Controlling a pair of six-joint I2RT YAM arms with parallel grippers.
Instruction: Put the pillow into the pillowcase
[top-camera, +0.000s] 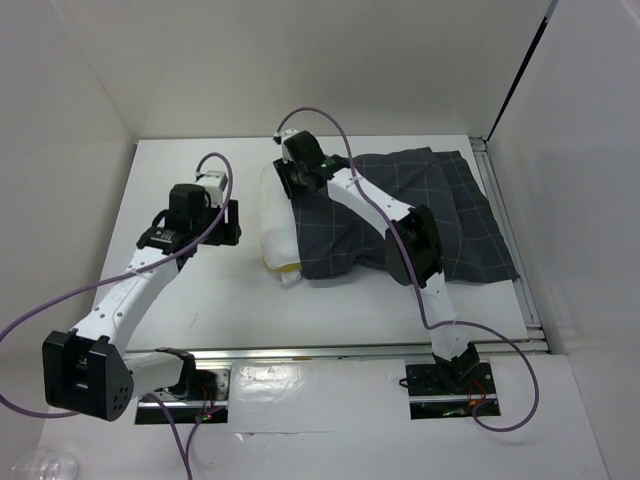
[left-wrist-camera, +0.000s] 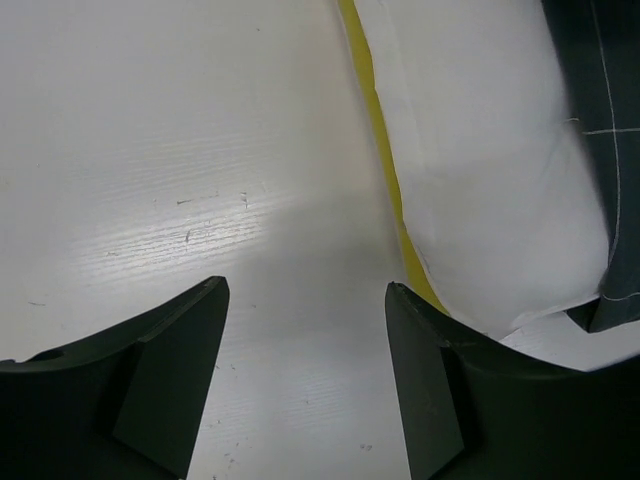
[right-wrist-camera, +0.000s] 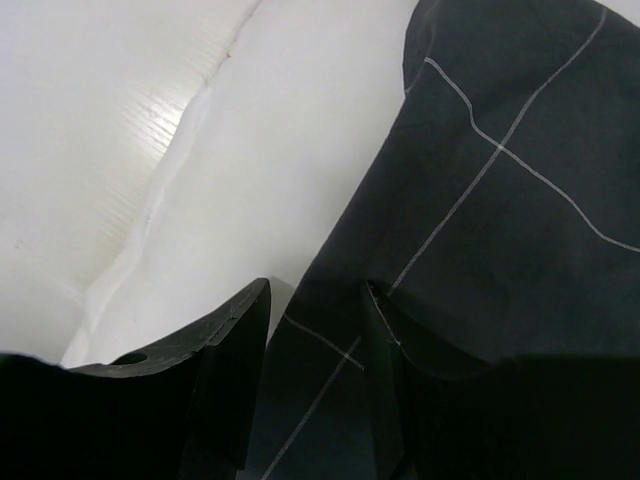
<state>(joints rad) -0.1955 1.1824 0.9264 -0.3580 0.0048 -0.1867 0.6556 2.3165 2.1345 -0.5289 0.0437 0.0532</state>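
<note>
Top external view: the large soft white pillow (top-camera: 274, 228) with a yellow edge band is seen mostly inside the dark charcoal checked fabric pillowcase (top-camera: 455, 210) on the white desk (top-camera: 200, 295). The case could be dragged off again if it is pulled from one side only. The left tool (left-wrist-camera: 305, 290) is wide open and empty over the bare desk. The right tool (right-wrist-camera: 315, 290) is half open, with the case edge between its jaws.

The pillowcase (right-wrist-camera: 500, 200) is matt cloth, the pillow (left-wrist-camera: 480, 150) smooth fabric, the table (left-wrist-camera: 150, 150) glossy, ribbed and faintly scratched.
</note>
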